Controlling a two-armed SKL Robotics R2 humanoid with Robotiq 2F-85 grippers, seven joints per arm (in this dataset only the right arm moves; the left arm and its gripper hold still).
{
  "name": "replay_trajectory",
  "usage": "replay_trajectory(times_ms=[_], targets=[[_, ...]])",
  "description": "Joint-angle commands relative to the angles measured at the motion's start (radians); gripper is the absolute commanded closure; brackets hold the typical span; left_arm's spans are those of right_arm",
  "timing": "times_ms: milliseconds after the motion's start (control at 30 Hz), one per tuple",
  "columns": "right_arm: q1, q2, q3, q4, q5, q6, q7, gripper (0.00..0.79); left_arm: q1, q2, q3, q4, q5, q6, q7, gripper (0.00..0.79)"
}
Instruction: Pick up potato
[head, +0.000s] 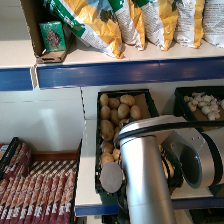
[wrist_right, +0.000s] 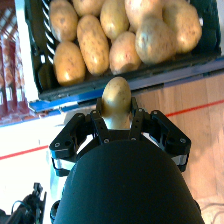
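A yellow-brown potato sits between the black fingers of my right gripper, which is shut on it, held just outside the front edge of the crate. The black crate behind it holds several more potatoes. In the head view the same crate of potatoes stands on the lower shelf, and my right arm covers its front part; the gripper and the held potato are hidden behind the arm there.
Yellow snack bags lie on the upper shelf over a blue shelf edge. A second black crate with pale items stands to the right. Packaged goods fill the lower left. Wooden floor shows below the crate.
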Motion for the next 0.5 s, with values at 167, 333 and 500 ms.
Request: replay_trajectory(times_ms=[167,333,500], targets=[[-0.004,-0.005,0.005,0.003,-0.069,-0.002,0.003,0.785,0.000,0.000,0.000,0.000,0.000,0.000,0.000,0.785],[-0.008,-0.008,0.006,0.013,-0.107,-0.007,0.010,0.785,0.000,0.000,0.000,0.000,0.000,0.000,0.000,0.785],[-0.014,-0.010,0.006,0.042,-0.156,-0.007,0.032,0.785,0.000,0.000,0.000,0.000,0.000,0.000,0.000,0.785]])
